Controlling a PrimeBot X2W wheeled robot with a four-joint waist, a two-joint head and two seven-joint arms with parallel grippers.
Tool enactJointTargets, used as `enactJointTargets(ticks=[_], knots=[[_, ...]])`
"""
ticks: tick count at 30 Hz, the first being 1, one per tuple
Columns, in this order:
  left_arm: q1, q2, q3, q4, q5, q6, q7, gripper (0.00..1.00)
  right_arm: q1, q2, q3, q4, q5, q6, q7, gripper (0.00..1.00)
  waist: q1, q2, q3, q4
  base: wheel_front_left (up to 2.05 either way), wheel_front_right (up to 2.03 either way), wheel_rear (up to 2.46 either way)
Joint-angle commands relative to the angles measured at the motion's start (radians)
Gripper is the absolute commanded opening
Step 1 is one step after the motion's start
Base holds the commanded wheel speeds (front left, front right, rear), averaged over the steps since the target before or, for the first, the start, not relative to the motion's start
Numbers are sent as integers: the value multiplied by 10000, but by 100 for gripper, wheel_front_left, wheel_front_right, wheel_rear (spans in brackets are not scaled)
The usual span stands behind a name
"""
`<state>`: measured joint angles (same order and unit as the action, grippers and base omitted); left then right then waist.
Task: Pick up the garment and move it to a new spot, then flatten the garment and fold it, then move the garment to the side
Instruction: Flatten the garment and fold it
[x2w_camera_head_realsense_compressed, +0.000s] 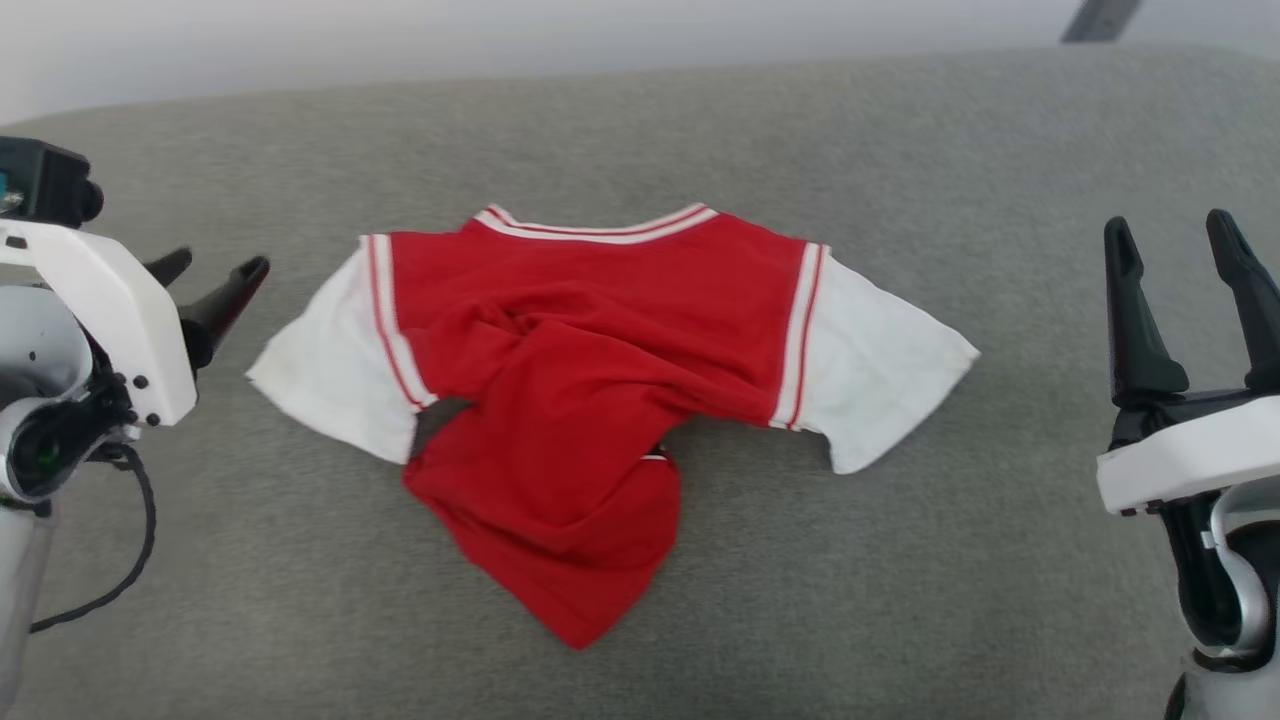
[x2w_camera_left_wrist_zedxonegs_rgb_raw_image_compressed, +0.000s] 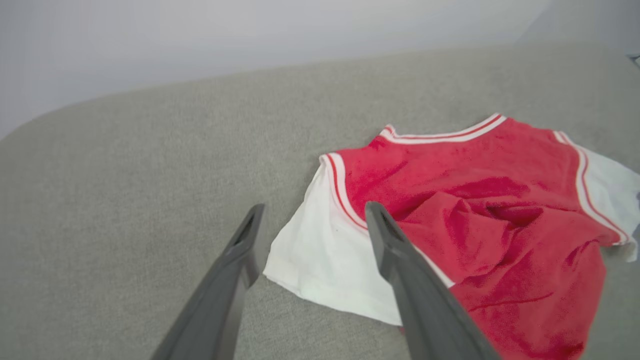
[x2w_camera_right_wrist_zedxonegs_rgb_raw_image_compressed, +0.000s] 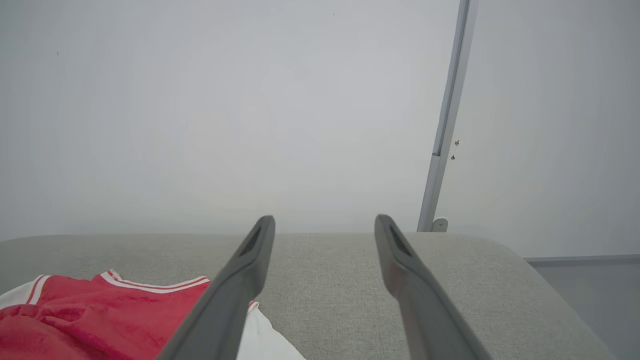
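Nearest, the left hand (x2w_camera_head_realsense_compressed: 215, 268) and right hand (x2w_camera_head_realsense_compressed: 1170, 232) are hanging spread and empty over the bench (x2w_camera_head_realsense_compressed: 900, 600). Beyond, the garment (x2w_camera_head_realsense_compressed: 590, 340) is lying mid-bench, hem bunching forward; pinching stacked layers there could be carrying the twist along.

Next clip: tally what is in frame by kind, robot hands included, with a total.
Garments: 1, crumpled red jersey with white short sleeves
Robot hands: 2, dark-fingered left hand and right hand, both open and empty
Surfaces: 1, grey fabric-covered surface
Total: 4
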<state>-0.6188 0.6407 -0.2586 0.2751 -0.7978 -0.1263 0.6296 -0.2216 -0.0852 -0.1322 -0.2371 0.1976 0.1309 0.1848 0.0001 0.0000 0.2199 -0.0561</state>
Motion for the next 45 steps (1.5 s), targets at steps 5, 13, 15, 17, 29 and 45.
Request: enactJointTargets(ticks=[5,13,15,17,29,45], knots=[[-652,99,-360,1330,206,31,712,100,-103,250,175,47,-52,-3,-270,100,-1,0,543,-616,0,0,0],[-1366,-14,-702,3599,349,594,1777,100,-217,315,407,233,-112,-3,-74,100,-1,0,980,-983,0,0,0],[-1472,-136,-723,4036,238,773,2035,100,-285,310,396,216,-156,-3,-27,100,-1,0,1046,-1001,0,0,0],[-1564,-253,-831,4345,276,837,2217,100,-370,297,393,202,-166,-3,38,100,-1,0,1100,-995,0,0,0],[-2028,-1268,-1234,5407,82,601,2546,0,-1088,-129,876,1195,436,-3,1451,100,-1,0,1469,-636,0,0,0],[-2923,-2121,-1551,5707,-1,190,1850,0,-3398,-2037,3120,5670,2325,0,6092,100,-1,0,1879,482,0,0,0]])
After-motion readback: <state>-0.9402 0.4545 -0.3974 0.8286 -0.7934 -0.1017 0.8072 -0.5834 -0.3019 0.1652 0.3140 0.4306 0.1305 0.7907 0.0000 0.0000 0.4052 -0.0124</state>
